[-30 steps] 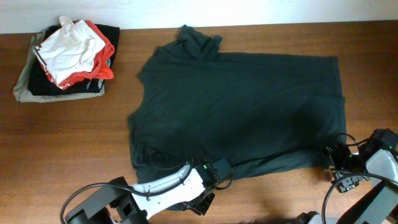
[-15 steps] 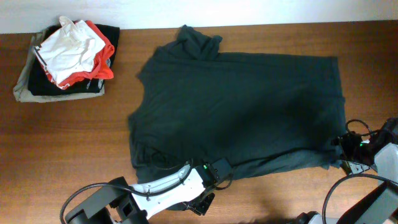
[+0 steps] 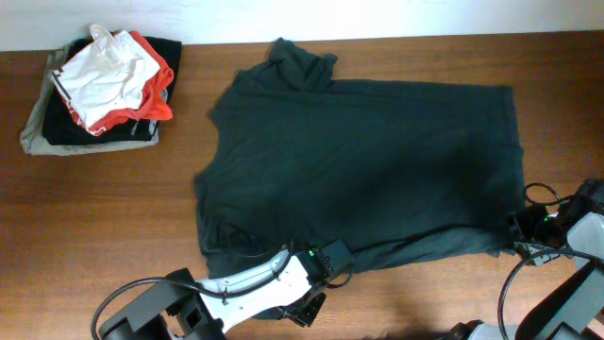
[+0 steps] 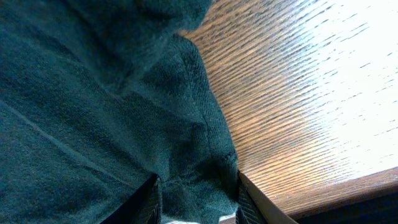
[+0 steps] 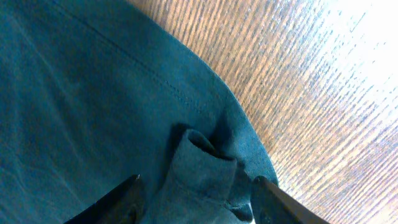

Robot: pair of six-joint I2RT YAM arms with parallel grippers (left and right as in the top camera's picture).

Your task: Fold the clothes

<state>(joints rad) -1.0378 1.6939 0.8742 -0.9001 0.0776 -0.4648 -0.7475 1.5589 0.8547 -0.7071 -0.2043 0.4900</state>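
**Right gripper closes around the hem corner while the left waits at the near edge**

The dark green T-shirt [image 3: 368, 161] lies spread flat across the middle of the wooden table [image 3: 113, 217], collar end toward the left and the hem toward the right. A stack of folded clothes [image 3: 99, 90] sits well apart at the far left corner.

Over the last second the right arm has slid a little toward the right edge of the table, but the shirt's near right corner has stayed where it was. The left arm has not moved, and the rest of the garment lies as it did.

In the left wrist view, the left gripper [image 4: 198, 200] is part open around a bunched piece of the shirt, with cloth filling the gap between its fingers [image 4: 150, 198]. In the right wrist view, the right gripper [image 5: 199, 199] is still closing around a raised pleat of the corner between its fingers [image 5: 127, 196], with bare wood just beyond.

This reads as taking hold of the near edge before a fold. No fold has been made yet, so the task is at an early stage. The likely next step is lifting the near edge and carrying it toward the far edge. The main risk is the thin pinch on the right slipping free.
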